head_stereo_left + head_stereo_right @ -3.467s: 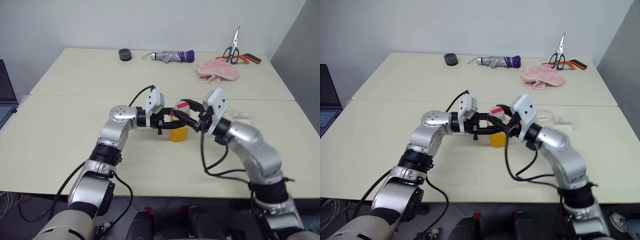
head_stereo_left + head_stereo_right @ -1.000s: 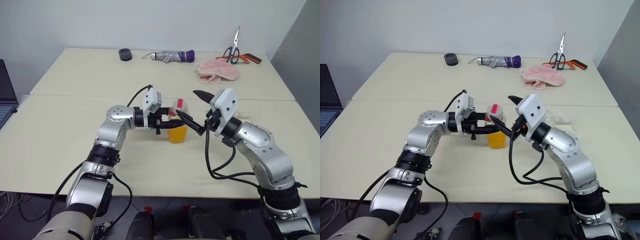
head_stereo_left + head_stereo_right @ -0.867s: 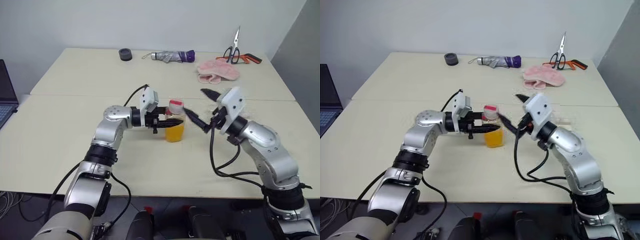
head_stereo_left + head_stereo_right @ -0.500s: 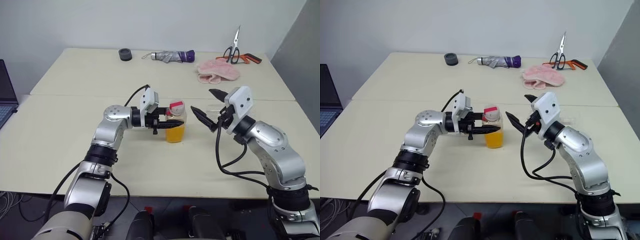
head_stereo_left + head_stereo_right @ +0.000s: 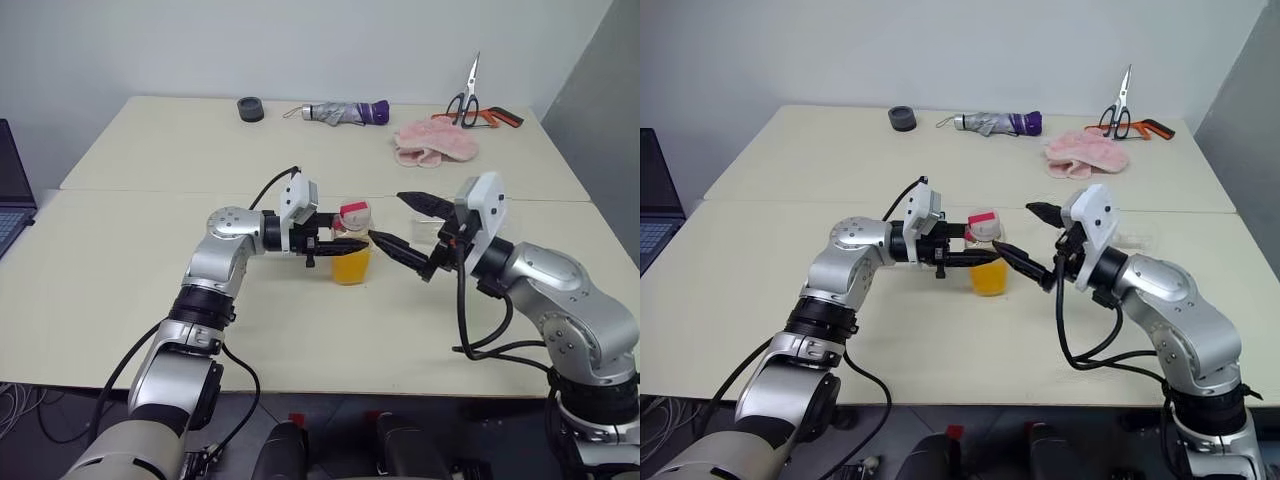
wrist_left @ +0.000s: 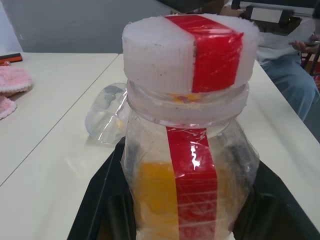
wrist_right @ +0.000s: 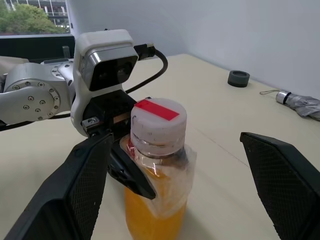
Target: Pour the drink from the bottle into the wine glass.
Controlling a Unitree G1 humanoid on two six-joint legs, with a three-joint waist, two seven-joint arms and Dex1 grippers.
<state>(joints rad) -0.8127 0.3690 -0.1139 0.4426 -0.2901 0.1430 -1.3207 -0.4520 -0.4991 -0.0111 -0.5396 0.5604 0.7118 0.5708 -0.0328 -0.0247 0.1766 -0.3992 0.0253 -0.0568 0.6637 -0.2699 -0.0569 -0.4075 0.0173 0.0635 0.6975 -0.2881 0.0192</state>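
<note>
**Bottle gripped and still capped; pouring not yet begun**

The left claw point(image 5: 335, 245) is clamped on the bottle point(image 5: 351, 245), its two black fingers point(image 6: 102, 200) pressing the clear plastic sides just below the neck. The bottle stands upright, its long axis vertical, its base at or just over the bench point(image 5: 120, 270), with the red-and-white cap point(image 7: 159, 118) on top and pointing straight up. The drink point(image 7: 152, 217) fills about the lower half, orange-yellow and level.

Just beside the bottle, on the side away from the left claw, the right claw point(image 5: 400, 222) stands spread wide and holds nothing; its lower finger reaches toward the bottle, its upper one is level with the cap and apart from it.

Beyond the right claw, the wine glass point(image 6: 106, 119) lies on its side on the bench, long axis roughly level, its bowl toward the bottle. It looks empty.

Judged from this, only the grasp is done. The cap has to come off, the glass has to be stood up, and then the bottle tipped over it. Far behind both claws lie a folded umbrella point(image 5: 345, 111), scissors point(image 5: 468, 92) and a pink cloth point(image 5: 433, 143).
</note>
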